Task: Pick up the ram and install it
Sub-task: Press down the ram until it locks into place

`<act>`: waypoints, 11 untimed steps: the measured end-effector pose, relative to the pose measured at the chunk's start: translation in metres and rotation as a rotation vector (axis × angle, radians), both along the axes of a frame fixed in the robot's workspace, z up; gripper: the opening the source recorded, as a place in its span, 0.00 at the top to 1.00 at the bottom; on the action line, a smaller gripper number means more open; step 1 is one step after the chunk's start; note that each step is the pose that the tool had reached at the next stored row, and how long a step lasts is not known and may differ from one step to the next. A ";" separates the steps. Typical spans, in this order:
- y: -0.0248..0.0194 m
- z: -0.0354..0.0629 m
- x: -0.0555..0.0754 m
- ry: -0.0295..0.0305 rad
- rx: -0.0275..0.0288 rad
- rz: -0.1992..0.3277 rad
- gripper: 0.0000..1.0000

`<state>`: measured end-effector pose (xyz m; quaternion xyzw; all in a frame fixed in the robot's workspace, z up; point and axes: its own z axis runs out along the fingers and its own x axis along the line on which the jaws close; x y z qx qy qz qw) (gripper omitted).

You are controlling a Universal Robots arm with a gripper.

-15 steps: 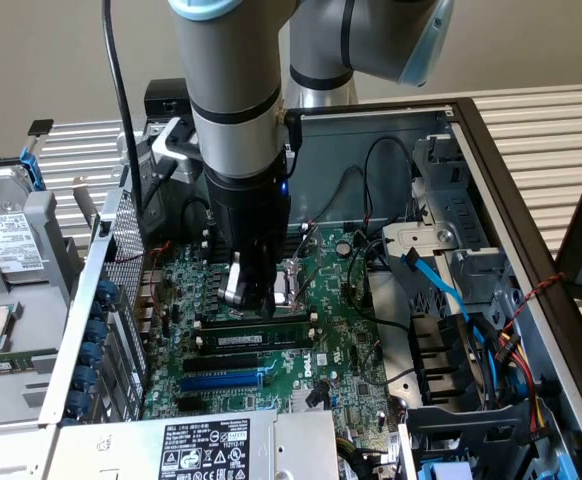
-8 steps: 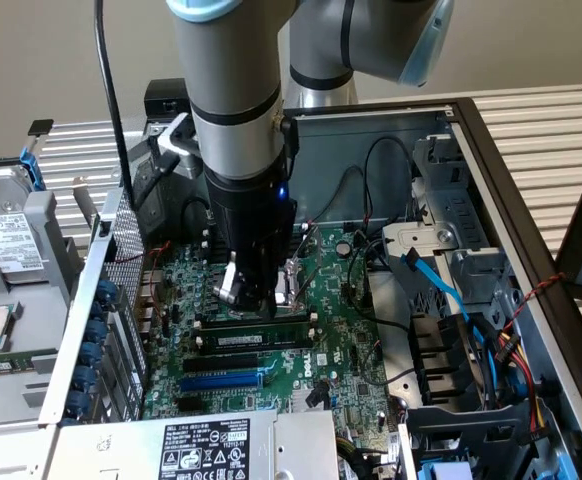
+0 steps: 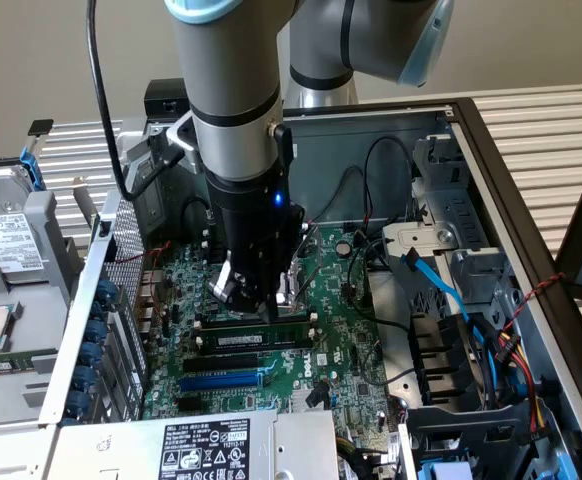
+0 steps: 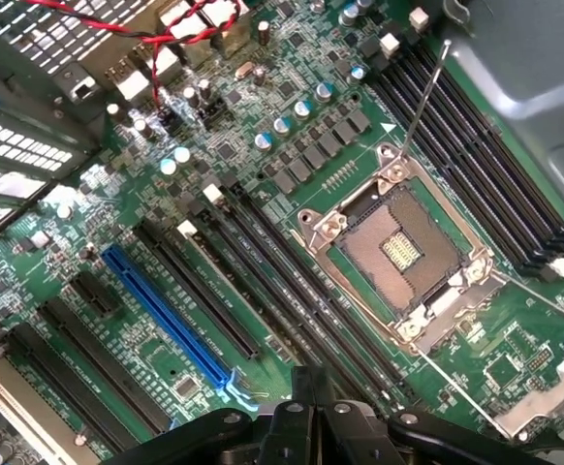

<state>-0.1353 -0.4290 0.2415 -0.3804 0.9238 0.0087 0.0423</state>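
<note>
gripper (image 3: 258, 293) sits low over the motherboard (image 3: 341, 350), fingers clenched, right above the ram (image 3: 254, 340) already sitting in its black slot

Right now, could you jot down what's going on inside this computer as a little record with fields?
Setting: open computer case with a green board inside
Gripper: shut, low over the board, above the long black slots
In its grip: a thin dark edge shows in the wrist view; cannot tell whether it is the memory stick
Nearby: blue slot, bare processor socket
</note>
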 end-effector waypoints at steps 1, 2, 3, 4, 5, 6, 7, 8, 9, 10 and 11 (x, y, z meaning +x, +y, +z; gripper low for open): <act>0.0000 -0.0002 0.000 0.0000 0.0000 -0.018 0.90; 0.0000 -0.0003 0.000 0.0000 0.0000 -0.036 0.90; 0.0000 -0.0005 0.000 0.0000 0.0000 -0.054 0.90; 0.0000 -0.0007 0.000 0.0000 -0.0001 -0.072 0.90; 0.0000 -0.0009 0.000 0.0000 0.0000 -0.090 0.90; 0.0000 -0.0010 0.000 0.0001 -0.0001 -0.108 0.90; 0.0000 -0.0012 0.000 0.0000 -0.0001 -0.128 0.90; 0.0000 -0.0014 0.000 0.0000 0.0000 -0.145 0.90; 0.0000 -0.0016 0.000 0.0001 -0.0001 -0.162 0.90; 0.0000 -0.0017 0.000 0.0000 0.0000 -0.180 0.90; 0.0000 -0.0019 0.000 0.0000 0.0000 -0.198 0.90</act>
